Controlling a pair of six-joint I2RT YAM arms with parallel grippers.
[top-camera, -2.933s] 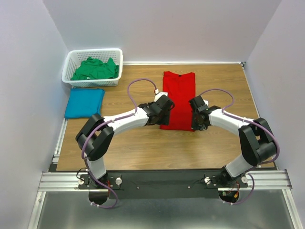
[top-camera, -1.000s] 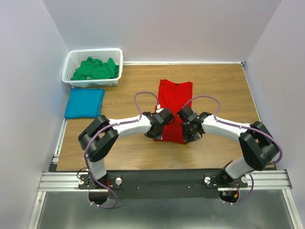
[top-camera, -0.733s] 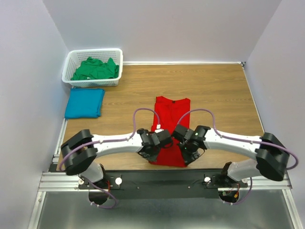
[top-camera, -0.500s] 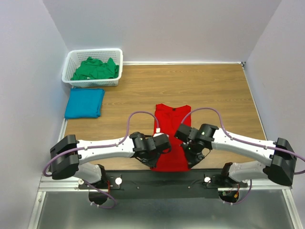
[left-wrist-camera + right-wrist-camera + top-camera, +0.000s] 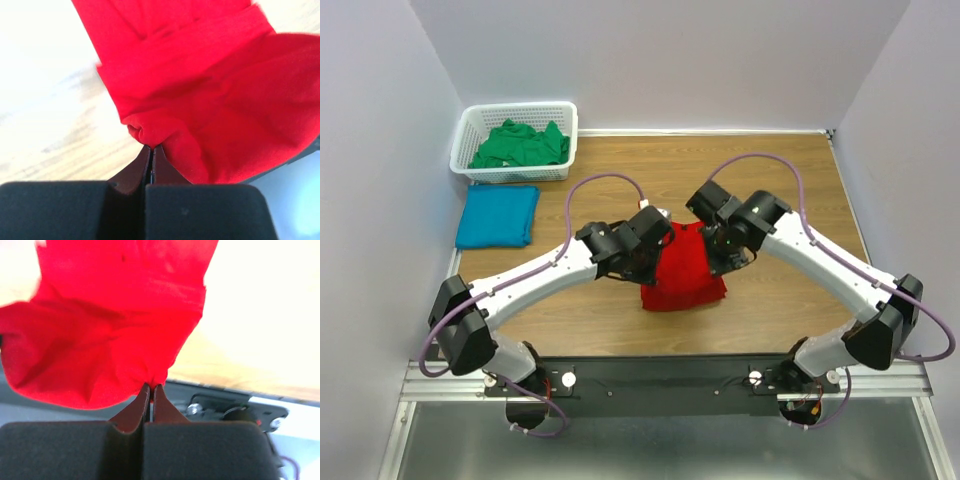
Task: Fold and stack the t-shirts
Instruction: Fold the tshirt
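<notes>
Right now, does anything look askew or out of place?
Nothing is damaged or spilled. The red t-shirt is bunched, pinched by the left fingers and right fingers mid-fold. The green t-shirt lies crumpled in the white basket, beside the folded teal t-shirt.

Top view evenly lit, sharp; wrist views overexposed, blurred.

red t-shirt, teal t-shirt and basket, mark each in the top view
red t-shirt (image 5: 685, 278), top external view, middle of the cloth
teal t-shirt (image 5: 498, 215), top external view, centre of the folded cloth
basket (image 5: 515, 174), top external view, near wall
</notes>
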